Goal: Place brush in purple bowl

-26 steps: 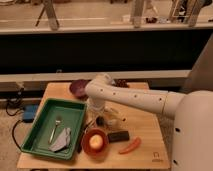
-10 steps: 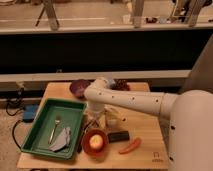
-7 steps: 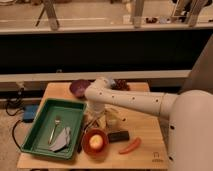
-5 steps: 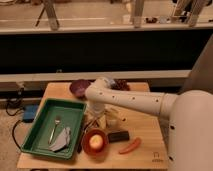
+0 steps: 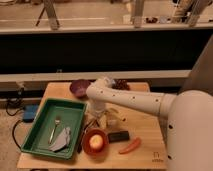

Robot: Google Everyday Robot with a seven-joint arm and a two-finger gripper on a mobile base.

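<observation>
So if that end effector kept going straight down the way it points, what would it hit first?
Probably the wooden table, or the dark brush handle lying just below. The end effector hangs low beside the green tray, just behind the orange-red bowl; depth is unclear.

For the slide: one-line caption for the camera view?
Gripper lowered beside the green tray, purple bowl waiting behind.

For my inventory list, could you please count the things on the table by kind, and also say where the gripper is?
Bowls: 2 (purple bowl, orange bowl)
Trays: 1 (green tray)
Forks: 1 (fork, in the tray)
Cloths: 1 (grey cloth, in the tray)
Black blocks: 1 (block)
Orange-red sticks: 1 (stick)
Apples: 1 (apple, in the orange bowl)
Brushes: 1 (dark brush)
Total: at least 9
Gripper: low over the table, just behind the orange bowl.
</observation>
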